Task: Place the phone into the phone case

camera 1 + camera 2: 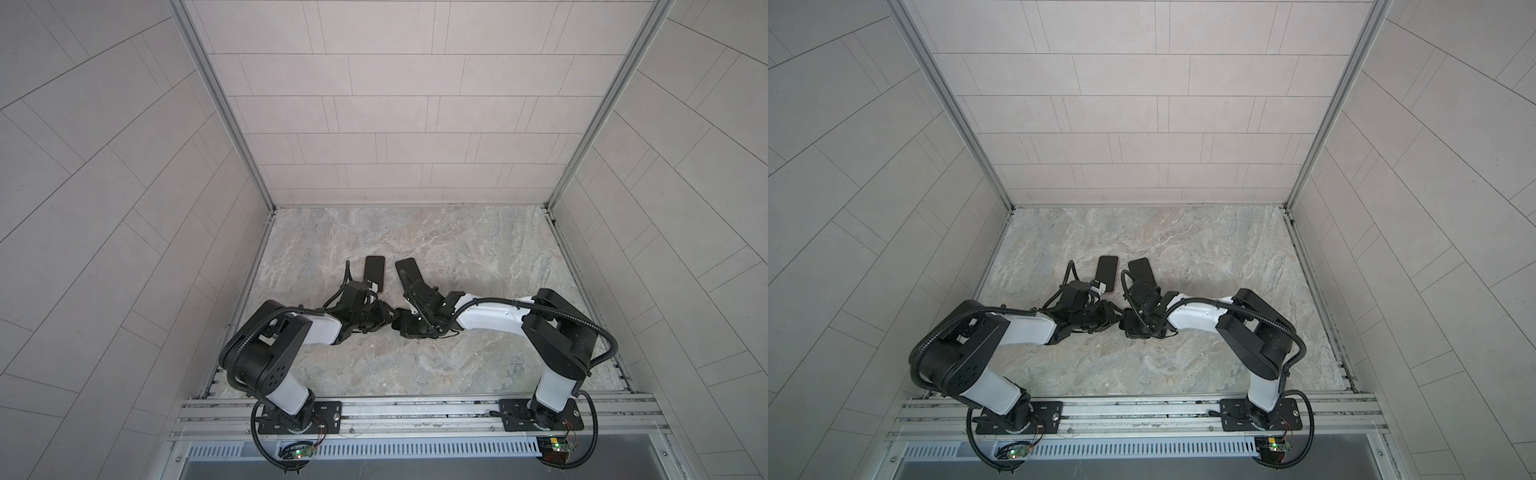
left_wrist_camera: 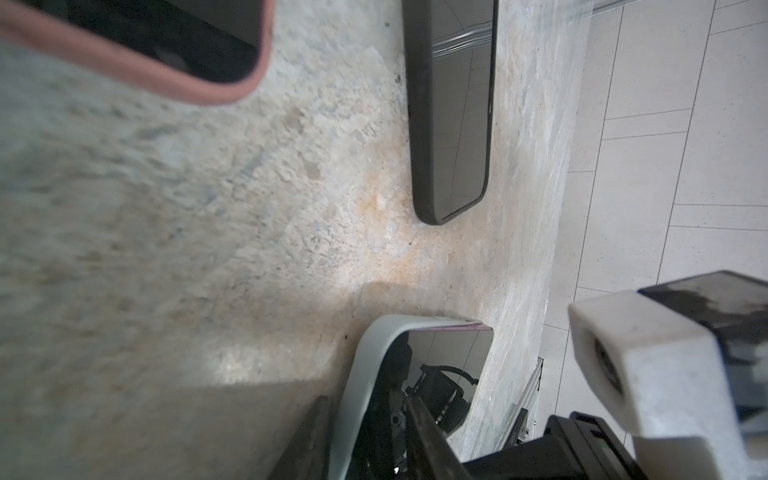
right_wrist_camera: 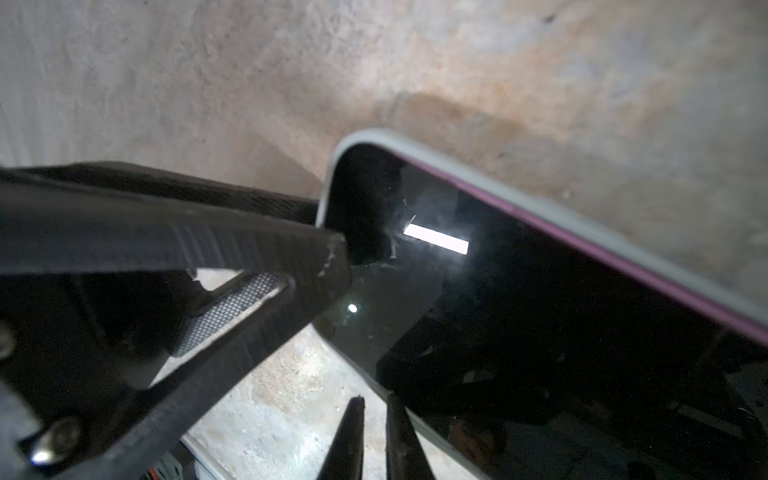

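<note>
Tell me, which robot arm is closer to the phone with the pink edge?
Left. The left arm has its wrist right beside the pink-edged phone; the right arm is farther over, by the dark phone.

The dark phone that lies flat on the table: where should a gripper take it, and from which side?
Probably across its two long edges, near the middle, coming straight down. The dark phone lies flat on the table, screen up, so only its thin edges offer a hold. The pink-cased phone beside it lies apart, leaving room.
</note>
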Controlling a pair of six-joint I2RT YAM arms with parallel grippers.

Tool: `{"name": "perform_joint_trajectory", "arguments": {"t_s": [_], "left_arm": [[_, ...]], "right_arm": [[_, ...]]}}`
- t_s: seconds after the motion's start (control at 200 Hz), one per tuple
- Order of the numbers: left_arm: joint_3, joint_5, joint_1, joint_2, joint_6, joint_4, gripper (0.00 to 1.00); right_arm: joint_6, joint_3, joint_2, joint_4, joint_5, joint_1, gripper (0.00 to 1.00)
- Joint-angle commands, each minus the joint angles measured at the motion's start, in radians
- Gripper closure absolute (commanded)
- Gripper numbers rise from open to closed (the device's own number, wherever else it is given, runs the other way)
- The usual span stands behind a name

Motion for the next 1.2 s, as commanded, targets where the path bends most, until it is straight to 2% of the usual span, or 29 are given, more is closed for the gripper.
{"name": "perform_joint_trajectory", "arguments": {"t_s": [0.0,0.245,0.42,0.55,0.726,0.791,0.931,1.196], "left_arm": [[0.007,0.031,-0.013,0.003,0.003,-0.007,0.63],[0.005,0.030,-0.013,-0.003,0.005,-0.008,0.63],[-0.002,0.028,-0.013,-0.009,0.002,-0.005,0.63],[0.001,0.025,-0.013,-0.006,0.003,-0.007,0.63],[-0.002,0.021,-0.013,-0.011,0.003,-0.006,0.63],[-0.006,0.017,-0.014,-0.015,0.001,-0.006,0.63],[-0.009,0.013,-0.013,-0.018,0.001,-0.009,0.63],[-0.007,0.019,-0.012,-0.016,0.003,-0.012,0.63]], "right_arm": [[0.011,-0.084,0.106,-0.143,0.041,0.004,0.84],[-0.014,-0.075,0.047,-0.164,0.094,0.016,0.83],[-0.078,-0.120,-0.231,-0.197,0.251,0.013,0.81],[-0.125,-0.148,-0.402,-0.264,0.304,-0.057,0.81],[-0.236,-0.166,-0.413,-0.343,0.199,-0.265,0.82],[-0.285,-0.165,-0.389,-0.333,0.143,-0.305,0.82],[-0.344,-0.145,-0.348,-0.296,0.086,-0.313,0.82],[-0.356,-0.135,-0.284,-0.247,0.030,-0.313,0.82]]}}
